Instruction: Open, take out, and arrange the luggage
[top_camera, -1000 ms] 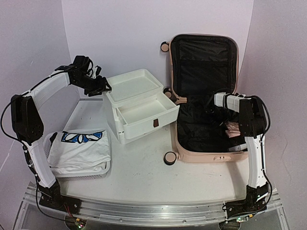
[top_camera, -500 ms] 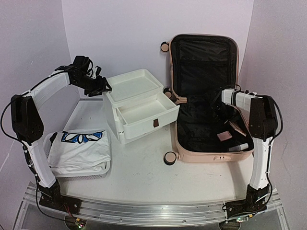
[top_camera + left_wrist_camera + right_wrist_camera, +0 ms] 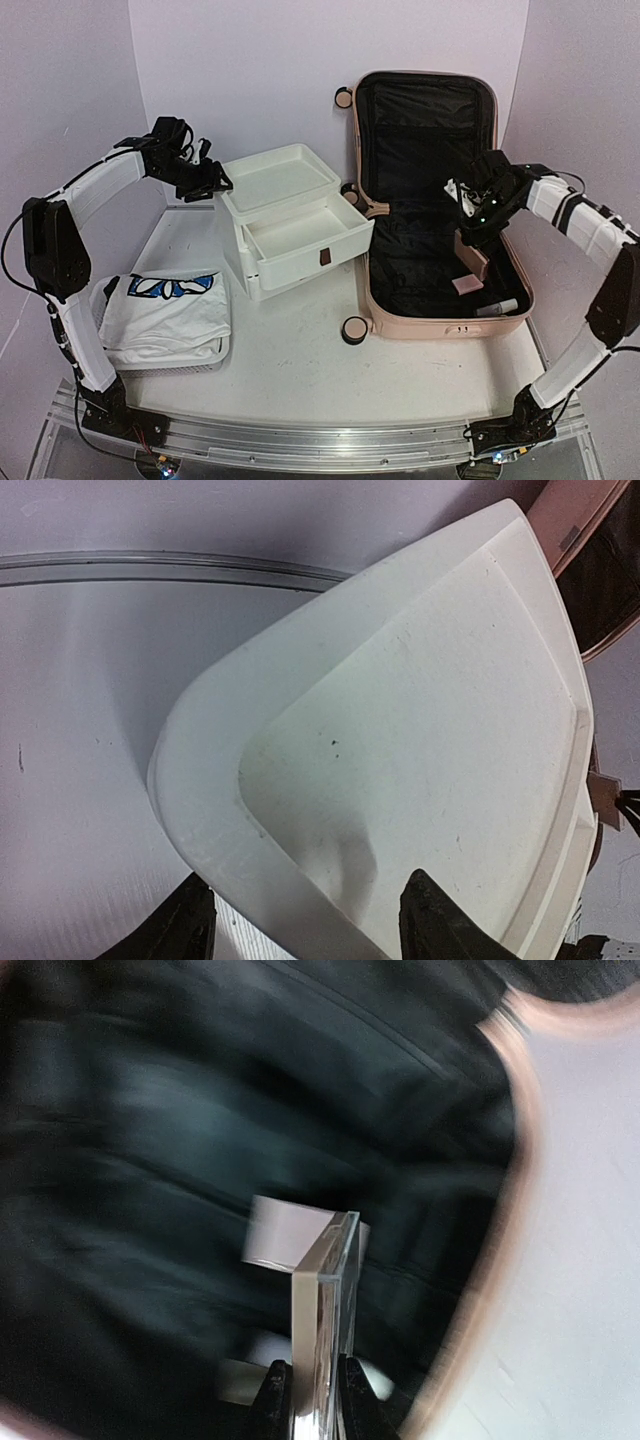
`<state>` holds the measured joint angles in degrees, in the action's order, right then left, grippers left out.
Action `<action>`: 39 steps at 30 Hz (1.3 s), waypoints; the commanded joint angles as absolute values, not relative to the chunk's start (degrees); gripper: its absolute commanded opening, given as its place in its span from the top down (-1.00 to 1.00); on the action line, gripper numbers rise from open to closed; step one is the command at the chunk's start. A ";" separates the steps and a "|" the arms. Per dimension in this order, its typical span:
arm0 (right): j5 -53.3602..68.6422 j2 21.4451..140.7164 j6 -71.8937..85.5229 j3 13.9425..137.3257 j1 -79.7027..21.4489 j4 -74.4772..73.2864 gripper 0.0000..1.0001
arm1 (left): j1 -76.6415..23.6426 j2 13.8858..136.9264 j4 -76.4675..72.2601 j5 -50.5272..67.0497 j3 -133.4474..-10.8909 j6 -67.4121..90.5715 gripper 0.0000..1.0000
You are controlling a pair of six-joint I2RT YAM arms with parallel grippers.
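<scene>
The pale pink luggage (image 3: 440, 326) lies open at the right, lid propped up, black lining (image 3: 150, 1160) showing. My right gripper (image 3: 470, 226) hangs above its lower half, shut on a flat pink case with a clear edge (image 3: 472, 256), held edge-on between the fingers (image 3: 325, 1300). Under it a small pink box (image 3: 285, 1232) and a pale tube (image 3: 497, 307) lie on the lining. My left gripper (image 3: 215, 183) stands open over the back left corner of the white drawer unit's top tray (image 3: 420, 710), one finger (image 3: 190, 925) outside the rim, the other inside.
The white drawer unit (image 3: 290, 225) stands mid-table with its drawer pulled out toward the front. A folded white shirt with a blue print (image 3: 165, 310) lies in a white mesh basket (image 3: 170, 366) at the front left. Purple walls close the back and sides.
The right arm has swung out to the right and risen, lifting the flat pink case off the suitcase floor. The left arm has not moved.
</scene>
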<state>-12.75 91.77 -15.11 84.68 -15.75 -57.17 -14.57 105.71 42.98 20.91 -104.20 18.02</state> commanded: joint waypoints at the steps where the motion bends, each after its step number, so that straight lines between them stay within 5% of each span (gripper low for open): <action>1: 15.21 82.36 -25.47 81.58 -18.28 -44.30 1.00 | -15.30 105.51 45.26 24.06 -103.04 16.61 -0.25; 19: 35.19 93.72 -60.89 110.33 -34.23 -50.27 1.00 | -15.44 105.67 44.98 24.70 -102.80 16.79 -0.25; 39: 28.88 121.33 -76.63 136.80 -38.60 -60.65 1.00 | -15.83 105.73 44.65 25.13 -102.55 16.96 -0.24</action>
<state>31.11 118.98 -71.96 132.44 -38.37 -59.57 -14.57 105.71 42.98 21.32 -104.09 18.44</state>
